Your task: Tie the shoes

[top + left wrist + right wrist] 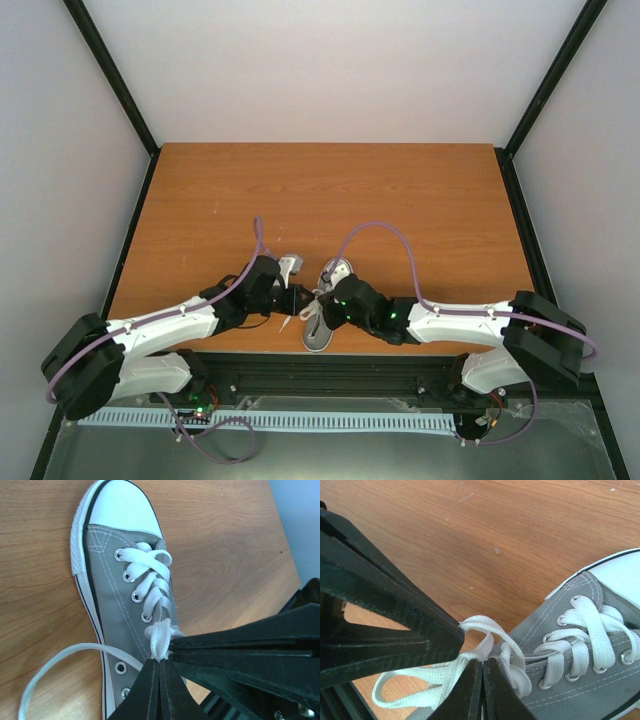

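We see the small grey canvas sneaker with its white rubber toe cap lying on the brown wooden table. Its upper eyelets are right under both sets of jaws and its toe is beyond them. Our left gripper is clenched on a bunch of the flat white laces over the tongue. Our right gripper is pinched tight on lace at the same spot, so the two sets of tips all but touch. A loose loop trails out beside the jaws onto the wood. We judge that pulling apart could slide the smooth lace out of one pinch, drag the light, unheld sneaker along, or draw the loop through and undo the bow. The crowded fingers could also knock together.
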Controlling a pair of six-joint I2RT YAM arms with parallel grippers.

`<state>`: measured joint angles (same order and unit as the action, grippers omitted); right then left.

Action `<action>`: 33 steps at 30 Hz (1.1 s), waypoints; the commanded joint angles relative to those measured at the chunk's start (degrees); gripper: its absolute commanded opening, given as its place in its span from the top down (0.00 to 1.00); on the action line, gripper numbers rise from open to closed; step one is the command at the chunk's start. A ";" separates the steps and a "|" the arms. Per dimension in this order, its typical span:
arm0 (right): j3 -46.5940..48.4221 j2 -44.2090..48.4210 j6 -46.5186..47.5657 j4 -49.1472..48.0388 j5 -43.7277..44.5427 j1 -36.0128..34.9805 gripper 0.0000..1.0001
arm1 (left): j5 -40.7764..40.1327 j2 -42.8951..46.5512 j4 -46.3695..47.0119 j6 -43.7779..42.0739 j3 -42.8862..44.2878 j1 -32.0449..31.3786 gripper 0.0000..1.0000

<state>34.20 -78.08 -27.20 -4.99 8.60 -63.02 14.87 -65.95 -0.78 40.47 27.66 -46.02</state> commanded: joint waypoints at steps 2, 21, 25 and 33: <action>1.55 -1.34 -0.07 -1.79 2.39 0.27 0.97 | 3.68 0.96 4.77 -1.33 -0.58 0.40 0.99; -0.86 -0.48 -1.23 -3.12 3.93 0.27 0.97 | -1.00 3.43 -5.11 -1.27 2.72 5.41 0.53; -1.24 -0.27 -1.45 -3.25 3.79 0.27 0.97 | 1.41 1.01 -3.25 0.17 2.06 8.64 0.52; -1.28 0.14 -1.43 -2.86 3.53 0.27 0.97 | 9.29 -4.27 -1.22 -4.62 4.19 9.01 0.59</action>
<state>33.54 -78.89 -28.14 -6.70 11.18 -63.02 19.77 -69.23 -3.66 38.63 28.80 -37.43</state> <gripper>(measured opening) 0.029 0.417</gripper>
